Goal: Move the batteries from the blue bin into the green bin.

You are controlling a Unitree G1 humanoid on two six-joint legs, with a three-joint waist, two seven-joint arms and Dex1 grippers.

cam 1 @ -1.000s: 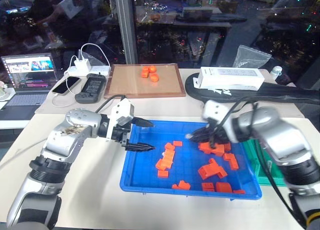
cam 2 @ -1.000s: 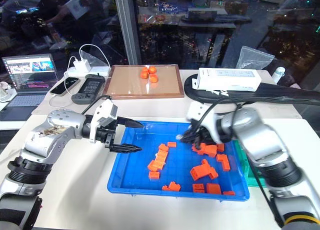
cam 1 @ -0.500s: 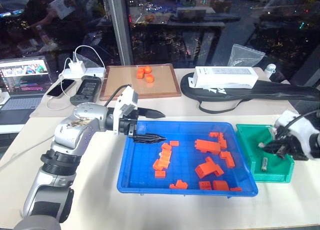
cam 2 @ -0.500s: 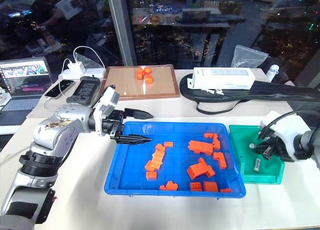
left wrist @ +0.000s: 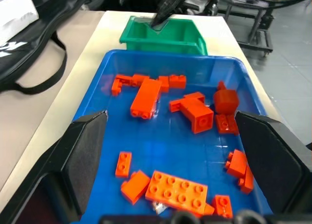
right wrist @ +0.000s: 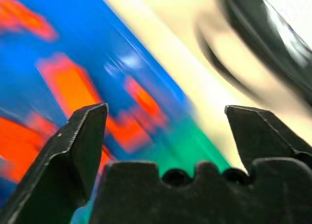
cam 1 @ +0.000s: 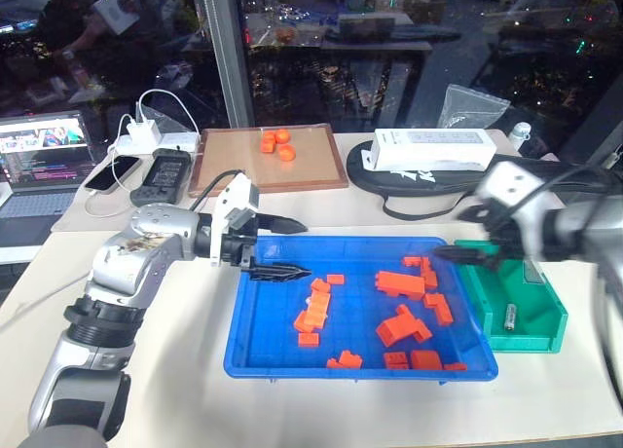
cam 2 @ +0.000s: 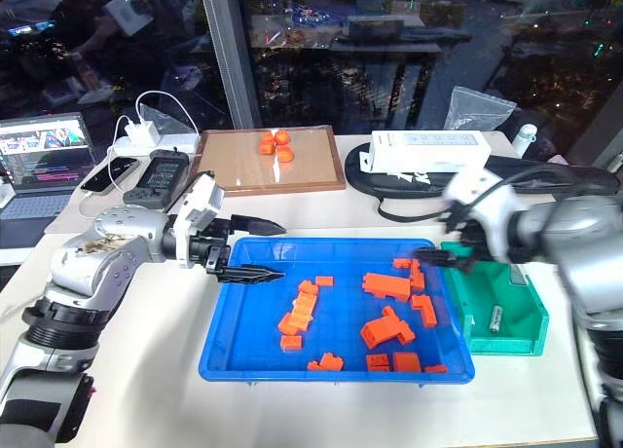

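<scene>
The blue bin sits in the middle of the table and holds several orange bricks. To its right stands the green bin, with one silvery battery lying on its floor. My right gripper is open and empty, hovering over the blue bin's right edge beside the green bin. My left gripper hangs open and empty over the blue bin's far left corner, pointing right. In the left wrist view a small silvery bit peeks out beside a flat orange brick; I cannot tell what it is.
A wood-framed tray with orange pieces lies behind the blue bin. A white box rests on a black bag at the back right. A laptop, phone, handset and charger sit at the back left.
My right gripper carried a battery from the blue bin to the green bin, opened and left it there, then swung back left to the blue bin's right edge. The left gripper stayed put.
</scene>
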